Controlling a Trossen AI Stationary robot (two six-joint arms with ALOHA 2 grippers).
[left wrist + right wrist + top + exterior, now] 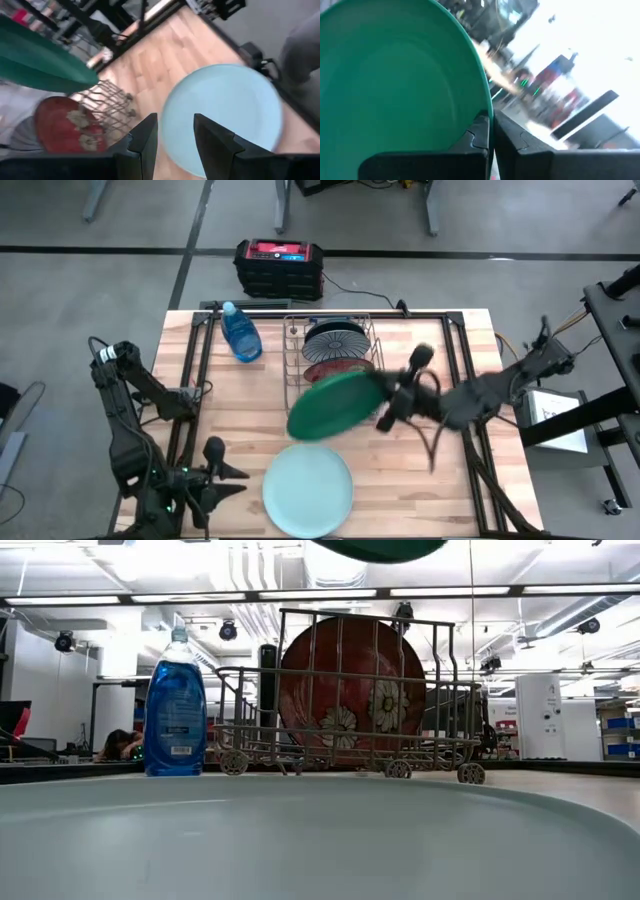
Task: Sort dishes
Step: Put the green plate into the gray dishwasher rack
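The tabletop was of pale wooden planks framed by dark rails, standing on a grey floor crossed by a dark line. A black and red case sat on that floor just beyond the tabletop's far edge, with a cable trailing from it. Grey furniture legs stood farther back. Across the room ran long ceiling strip lights, pale ducts and dark round fixtures. A white cabinet stood far off, shelves beside it.
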